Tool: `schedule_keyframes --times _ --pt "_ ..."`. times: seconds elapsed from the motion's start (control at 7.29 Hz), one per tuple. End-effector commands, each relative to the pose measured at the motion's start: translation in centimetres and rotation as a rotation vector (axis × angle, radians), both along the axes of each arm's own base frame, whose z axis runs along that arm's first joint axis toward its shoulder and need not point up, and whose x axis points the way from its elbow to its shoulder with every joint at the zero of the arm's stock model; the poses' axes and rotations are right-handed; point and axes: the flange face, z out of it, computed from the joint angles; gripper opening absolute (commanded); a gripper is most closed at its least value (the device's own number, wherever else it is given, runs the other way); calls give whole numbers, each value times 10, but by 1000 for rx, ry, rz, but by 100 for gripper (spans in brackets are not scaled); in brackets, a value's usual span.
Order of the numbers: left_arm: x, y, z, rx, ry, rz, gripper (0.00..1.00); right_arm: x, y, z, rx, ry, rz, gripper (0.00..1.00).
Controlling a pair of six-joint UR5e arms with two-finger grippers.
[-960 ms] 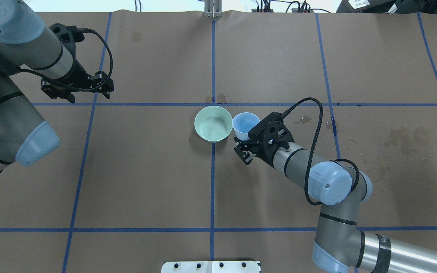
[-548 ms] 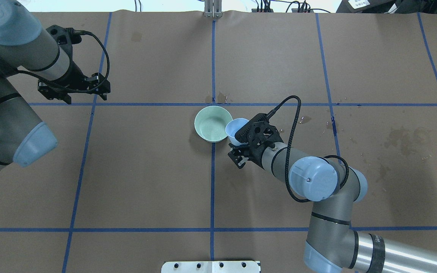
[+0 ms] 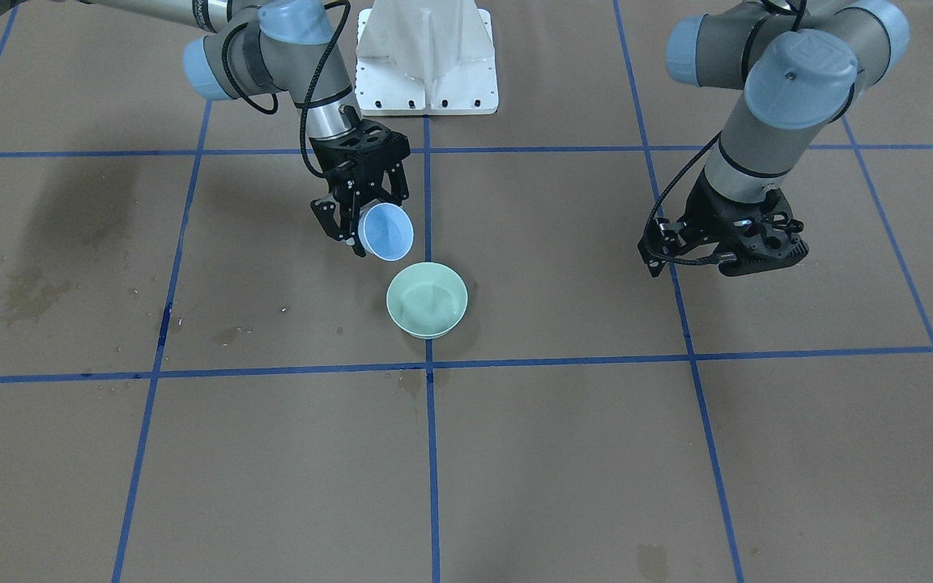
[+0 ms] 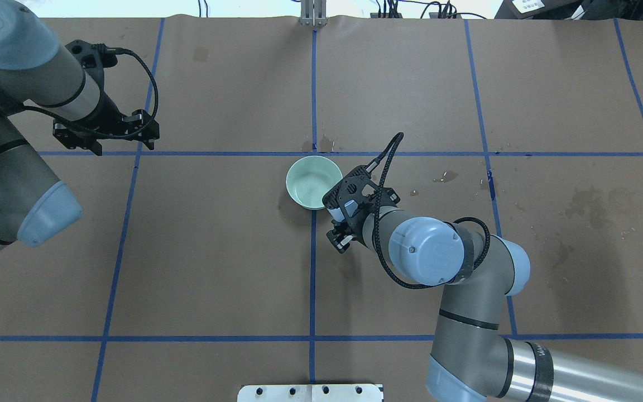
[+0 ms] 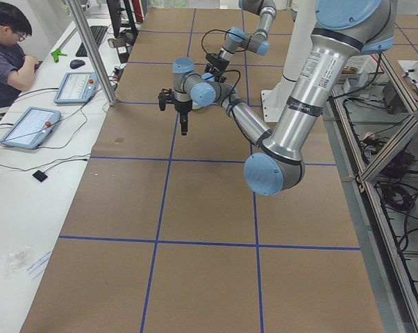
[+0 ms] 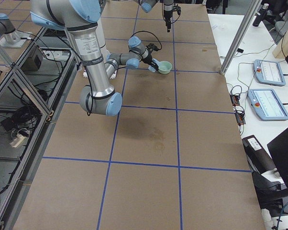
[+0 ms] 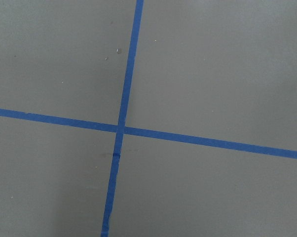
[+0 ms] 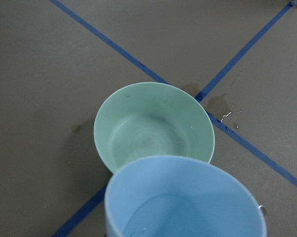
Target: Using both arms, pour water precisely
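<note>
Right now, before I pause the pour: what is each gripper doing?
Left gripper: wide open.
Right gripper: shut on the blue cup.

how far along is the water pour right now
Not yet begun: the mint-green round bowl is still empty. In hand: the right pincer grips the light-blue plastic cup, tipped toward the bowl; no stream shows. To do: the water in the cup has yet to go in, and the left pincer hangs far off over the blue tape lines.
</note>
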Motion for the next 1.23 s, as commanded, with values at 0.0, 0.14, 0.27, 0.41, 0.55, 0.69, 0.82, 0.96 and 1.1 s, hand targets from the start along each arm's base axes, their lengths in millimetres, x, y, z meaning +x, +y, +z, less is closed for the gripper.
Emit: schedule_keyframes --times 0.0,0.14,0.27,0.41,0.55,0.69,0.82,0.96,1.1 --pt "1 1 2 -2 -1 2 100 -2 -6 -6 -49 42 -36 0" --pt "1 1 2 -2 -1 2 100 -1 -8 -7 -63 58 -41 0" --pt "0 1 3 -3 -2 0 100 -2 -16 -10 -105 106 -68 0" --pt "-1 2 7 -8 -6 2 100 2 -24 -16 -102 140 -108 0" --pt "-1 3 10 -9 -7 2 100 3 -28 -14 -112 146 -124 0" --pt "-1 3 11 -11 -7 3 100 0 -32 -16 -124 141 -136 0" --pt "-1 3 11 -10 -8 2 100 -7 -41 -21 -133 141 -137 0" --pt "-2 4 10 -11 -7 3 100 -11 -48 -24 -157 149 -152 0" --pt "-2 5 15 -17 -12 3 100 -12 -55 -36 -170 157 -154 0"
